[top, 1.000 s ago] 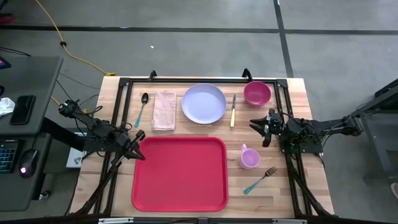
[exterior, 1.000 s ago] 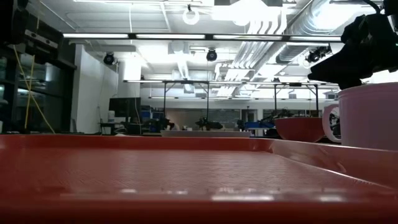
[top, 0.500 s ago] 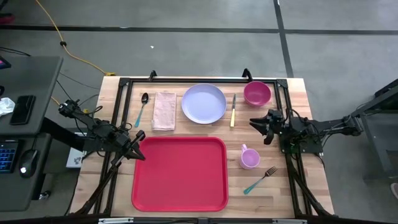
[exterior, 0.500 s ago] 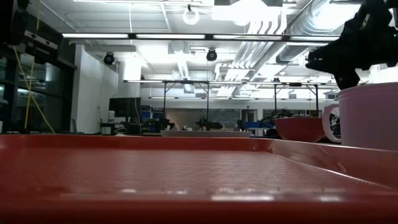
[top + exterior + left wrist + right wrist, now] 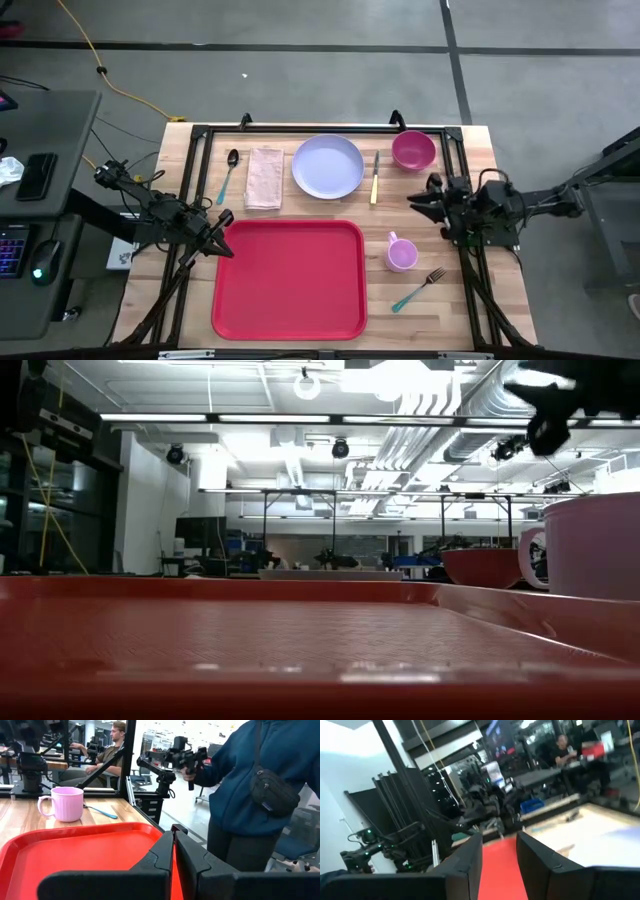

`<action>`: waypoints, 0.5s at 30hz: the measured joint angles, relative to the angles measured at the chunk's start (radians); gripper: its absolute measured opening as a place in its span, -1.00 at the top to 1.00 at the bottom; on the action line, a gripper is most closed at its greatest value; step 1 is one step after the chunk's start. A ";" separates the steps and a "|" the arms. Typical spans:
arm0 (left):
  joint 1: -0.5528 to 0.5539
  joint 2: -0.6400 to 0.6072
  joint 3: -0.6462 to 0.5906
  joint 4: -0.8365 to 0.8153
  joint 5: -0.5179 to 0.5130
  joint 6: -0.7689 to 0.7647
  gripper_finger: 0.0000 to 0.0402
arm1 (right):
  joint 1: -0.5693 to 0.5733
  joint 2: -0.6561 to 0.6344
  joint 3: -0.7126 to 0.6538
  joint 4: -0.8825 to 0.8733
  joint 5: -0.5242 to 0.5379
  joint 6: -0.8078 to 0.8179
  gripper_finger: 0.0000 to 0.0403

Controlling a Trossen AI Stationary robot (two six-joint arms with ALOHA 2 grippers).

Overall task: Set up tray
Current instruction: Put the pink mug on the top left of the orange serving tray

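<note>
While nothing yet sits on it, the scene reads like this:

Tray: the red tray [image 5: 288, 279] lies flat at the near middle of the wooden table [image 5: 480, 300], bare, with every item outside its rim

Far row: a teal-handled spoon [image 5: 228, 173], a folded beige napkin [image 5: 264, 177], a pale lavender plate [image 5: 328, 165], a yellow-handled knife [image 5: 375, 177] and a magenta bowl [image 5: 413, 150], left to right

Right of tray: a pink mug [image 5: 400, 253] just beside the rim, and a teal-handled fork [image 5: 418, 289] nearer the front

Left gripper: the left gripper [image 5: 222, 233] hovers at the tray's far left corner, fingers pressed together on nothing; the left wrist view shows them meeting above the rim

Right gripper: the right gripper [image 5: 420, 201] hovers between the knife and the mug, near the bowl; the right wrist view shows a clear gap between its fingers, so it is parted and empty

Bystander: a person in a blue top stands beyond the table, seen in the left wrist view

Stage, as judged: setup barely begun, no item chosen yet

Risk one: a drop toward the mug could tip it, or catch its handle, if the approach is off centre

Risk two: the knife and bowl are close by, so a wide swing could knock them

Risk three: the left gripper above the rim could shove the tray if it dips carelessly
</note>
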 joint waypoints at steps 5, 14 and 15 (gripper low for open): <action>0.000 0.000 0.000 0.000 0.000 0.000 0.76 | 0.000 0.124 0.206 -0.245 -0.003 -0.089 0.51; 0.000 0.000 0.000 0.000 0.000 0.000 0.76 | 0.000 0.470 0.564 -0.748 -0.044 -0.104 0.51; 0.000 0.000 0.000 0.000 0.000 0.000 0.76 | 0.000 0.507 0.596 -0.792 -0.061 -0.104 0.51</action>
